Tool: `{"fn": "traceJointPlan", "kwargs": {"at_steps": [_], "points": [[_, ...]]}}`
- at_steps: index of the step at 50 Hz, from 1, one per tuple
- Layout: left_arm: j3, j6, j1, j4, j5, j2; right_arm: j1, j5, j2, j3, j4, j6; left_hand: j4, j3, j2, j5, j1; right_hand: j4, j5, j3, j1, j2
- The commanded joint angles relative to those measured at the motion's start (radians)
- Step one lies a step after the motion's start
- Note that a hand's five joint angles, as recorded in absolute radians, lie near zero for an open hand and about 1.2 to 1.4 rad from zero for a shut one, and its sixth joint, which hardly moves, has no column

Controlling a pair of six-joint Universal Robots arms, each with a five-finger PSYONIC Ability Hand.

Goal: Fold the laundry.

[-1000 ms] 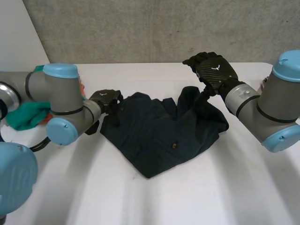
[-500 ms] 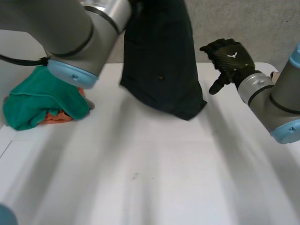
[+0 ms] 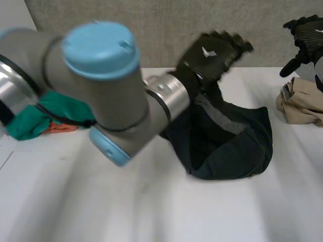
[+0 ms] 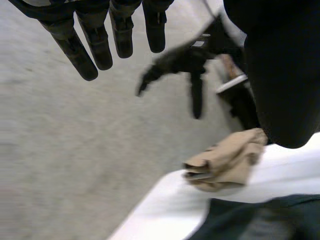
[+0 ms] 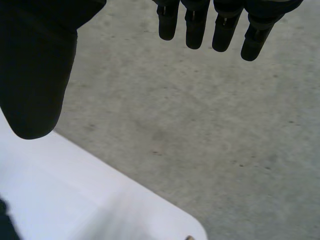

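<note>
Head view: crumpled dark navy garment [image 3: 227, 146] lies on the white worktop [image 3: 151, 212]. Left robot hand [image 3: 214, 49] is above the garment's far edge, fingers straight, grasping nothing. White emblem [image 3: 208, 52] on its back is too blurred to read. Right robot hand [image 3: 305, 33] is raised to the garment's right, fingers straight, empty. Folded beige cloth [image 3: 303, 103] lies just right of the garment; bunched green cloth [image 3: 35, 118] lies well left of it.

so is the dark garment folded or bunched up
Bunched up, not folded: the dark garment lies in a rumpled heap on the table, its edges uneven.
</note>
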Motion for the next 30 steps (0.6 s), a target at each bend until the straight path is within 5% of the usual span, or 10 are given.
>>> {"fn": "traceJointPlan", "kwargs": {"at_steps": [1,8,15,26,30], "points": [[0.016,0.015,0.114,-0.005,-0.037,0.036,0.052,-0.036,-0.064,0.016,0.203,-0.044,-0.009,-0.022,-0.018,-0.004,-0.018,-0.04,-0.05,-0.035,-0.048,-0.035],[0.095,0.082,0.199,-0.113,0.021,-0.071,0.128,0.011,-0.122,0.148,0.378,-0.032,-0.033,-0.046,-0.041,-0.028,-0.041,-0.04,-0.05,-0.035,-0.048,-0.035],[0.256,0.2,0.221,-0.281,0.1,-0.262,0.174,0.037,-0.178,0.354,0.294,-0.067,-0.072,-0.085,-0.08,-0.067,-0.08,-0.04,-0.05,-0.035,-0.048,-0.035],[0.497,0.387,0.19,-0.37,0.028,-0.507,0.22,0.047,-0.202,0.556,0.104,-0.116,-0.072,-0.085,-0.08,-0.067,-0.08,0.001,-0.009,0.006,-0.007,0.006],[0.56,0.429,0.17,-0.364,-0.008,-0.558,0.239,0.059,-0.19,0.605,0.032,-0.118,-0.072,-0.085,-0.08,-0.067,-0.08,0.244,0.234,0.249,0.236,0.249]]}}
